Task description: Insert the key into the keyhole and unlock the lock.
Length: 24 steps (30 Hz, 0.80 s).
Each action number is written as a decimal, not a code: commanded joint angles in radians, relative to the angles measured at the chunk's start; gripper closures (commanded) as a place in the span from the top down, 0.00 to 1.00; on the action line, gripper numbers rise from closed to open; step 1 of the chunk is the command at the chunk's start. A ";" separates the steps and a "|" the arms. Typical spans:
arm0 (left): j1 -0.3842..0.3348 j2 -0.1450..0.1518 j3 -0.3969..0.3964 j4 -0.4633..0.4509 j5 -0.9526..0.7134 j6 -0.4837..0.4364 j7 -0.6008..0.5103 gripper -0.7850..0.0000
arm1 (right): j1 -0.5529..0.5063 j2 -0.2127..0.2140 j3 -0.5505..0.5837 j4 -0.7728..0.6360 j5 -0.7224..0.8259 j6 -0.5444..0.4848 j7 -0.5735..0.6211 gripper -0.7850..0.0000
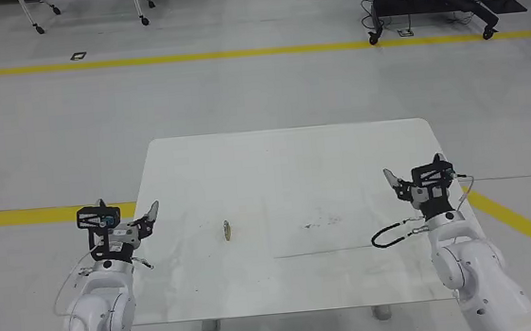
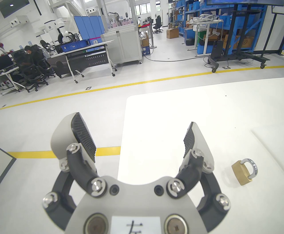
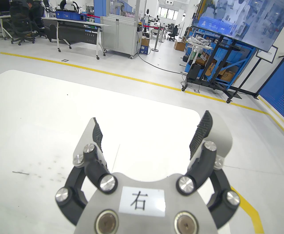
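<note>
Pale floor (image 1: 259, 90), yellow lines (image 1: 237, 53), blue shelving (image 2: 224, 16), wheeled desks (image 2: 95, 58), office chairs (image 2: 28, 71).

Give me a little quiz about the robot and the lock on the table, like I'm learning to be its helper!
1. True or false: the left gripper is holding the padlock.
2. Where does the padlock lie? A) on the white table B) on the floor C) on a chair
3. Fill the gap: the left gripper and the right gripper both have their fingers ____.

Key: 1 false, it holds nothing and the padlock lies apart from it. 2 A. 3 open.
</note>
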 commanded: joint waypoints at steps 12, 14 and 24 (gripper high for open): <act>0.000 0.000 0.000 0.000 0.000 0.000 0.000 1.00 | 0.235 -0.010 -0.257 0.094 -0.232 -0.218 0.226 1.00; 0.000 0.000 0.000 0.000 0.000 0.000 0.000 1.00 | 0.284 -0.011 -0.303 0.129 -0.226 -0.349 0.244 1.00; 0.000 0.000 0.000 0.000 0.000 0.000 0.000 1.00 | 0.313 -0.011 -0.307 0.170 -0.167 -0.424 0.263 1.00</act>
